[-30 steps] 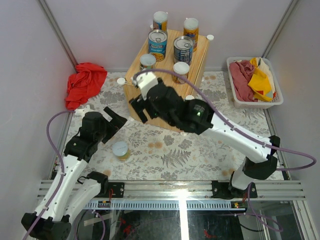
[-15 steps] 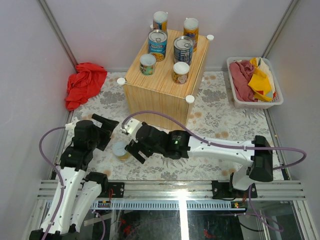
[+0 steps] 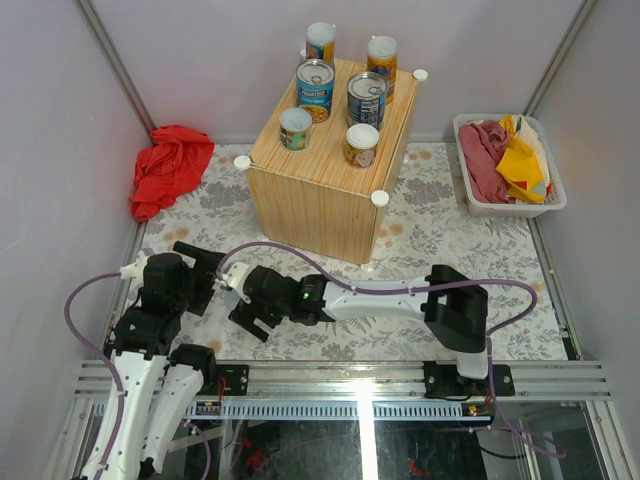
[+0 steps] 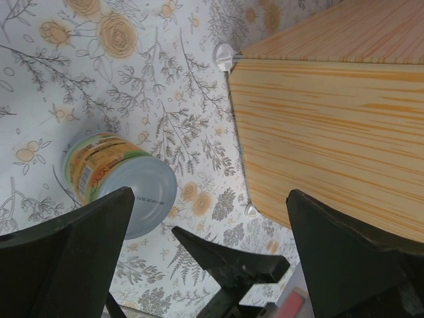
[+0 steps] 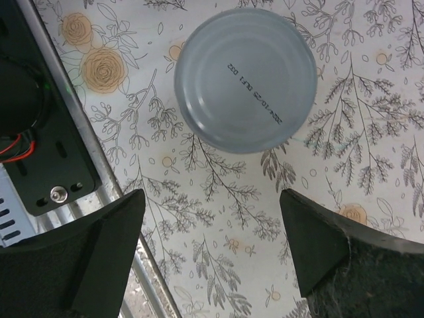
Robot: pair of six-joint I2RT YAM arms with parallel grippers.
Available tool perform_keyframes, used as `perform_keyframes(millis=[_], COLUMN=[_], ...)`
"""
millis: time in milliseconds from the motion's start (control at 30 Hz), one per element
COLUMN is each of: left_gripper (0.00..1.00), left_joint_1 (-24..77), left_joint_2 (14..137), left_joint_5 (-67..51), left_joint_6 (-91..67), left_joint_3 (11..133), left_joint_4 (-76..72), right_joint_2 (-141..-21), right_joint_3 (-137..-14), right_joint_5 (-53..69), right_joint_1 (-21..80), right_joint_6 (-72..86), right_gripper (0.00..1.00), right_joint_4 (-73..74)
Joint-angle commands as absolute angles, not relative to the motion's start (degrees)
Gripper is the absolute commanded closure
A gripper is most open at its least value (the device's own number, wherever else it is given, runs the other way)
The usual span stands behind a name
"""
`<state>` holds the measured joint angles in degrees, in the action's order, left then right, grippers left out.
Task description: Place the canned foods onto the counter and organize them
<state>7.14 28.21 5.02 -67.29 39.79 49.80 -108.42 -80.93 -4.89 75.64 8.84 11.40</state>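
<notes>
Currently, six cans stand upright on the counter (image 3: pixel 310 205): two tall cans (image 3: pixel 320 42) at the far edge, two wide cans (image 3: pixel 315 88) in the middle, and two short cans (image 3: pixel 295 128) nearest you. The seventh can (image 5: pixel 245 79) stands on the floral table cover (image 5: pixel 218 199), to the near left and well apart from the counter. The right gripper (image 5: pixel 212 248) hovers over it, fingers spread, gripping nothing. The left gripper (image 4: pixel 209 232) is likewise spread and empty. You likely have one grasp and one placement left.

The right gripper (image 3: pixel 246 303) swung from the counter (image 3: pixel 318 205) down to the near left, over the lone can (image 5: pixel 245 79); the left gripper (image 3: pixel 203 272) drew back nearer.
</notes>
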Motion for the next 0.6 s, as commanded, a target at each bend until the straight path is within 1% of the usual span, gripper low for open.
perform_keyframes(millis=[0, 367, 567], left_gripper=[0.00, 0.00, 0.00], left_joint_1=[6.77, 6.81, 6.77], left_joint_2=[27.51, 26.64, 26.14], left_joint_5=[7.58, 10.37, 10.60], left_joint_6=[-67.62, -68.14, -70.88], left_joint_3=[42.39, 45.07, 45.33], left_joint_4=[52.51, 56.93, 57.85], right_joint_2=[-110.55, -113.41, -114.76], right_joint_3=[-86.00, -85.23, -84.41], right_joint_5=[-4.07, -2.80, -1.40], right_joint_1=[75.67, 73.70, 72.30], right_joint_6=[6.92, 7.91, 8.14], right_gripper=[0.10, 0.09, 0.10], right_joint_4=[6.31, -1.04, -5.17])
